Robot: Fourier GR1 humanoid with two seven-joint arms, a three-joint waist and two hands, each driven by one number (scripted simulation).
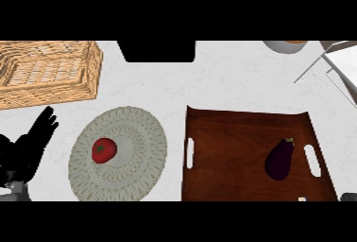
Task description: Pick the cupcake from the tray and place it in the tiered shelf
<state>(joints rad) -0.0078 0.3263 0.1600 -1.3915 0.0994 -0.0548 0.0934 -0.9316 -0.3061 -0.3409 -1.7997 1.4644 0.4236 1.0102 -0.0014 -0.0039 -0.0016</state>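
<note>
— White counter under us, pale and faintly veined. We take the wooden tray as our landmark. It sits low and right in the head view.

— Noted. What do we log on the tray?

— One dark purple eggplant, lying lengthwise close to the tray's right handle slot. We cannot make out a cupcake on it. A small pale speck shows at the tray's lower edge, too small for us to name.

— And left of the tray?

— Just beside it, apart by a strip of counter, we log a round woven plate. A red tomato rests on it, on the side away from the tray. Further left of the tray, at the view's edge, is the left hand. It is black, with fingers straight and spread, pointing up. It touches nothing and we log it as at rest.

— Beyond the tray?

— Up and far left of the tray we see a wicker basket. Above the tray's left corner is a black block, cut by the view's top. Above the tray's right half is a grey bowl, mostly cut off, with something orange inside. Up and right of the tray, well apart from it, stands the tiered shelf. We see thin grey struts and a white panel, only partly in view.
</note>
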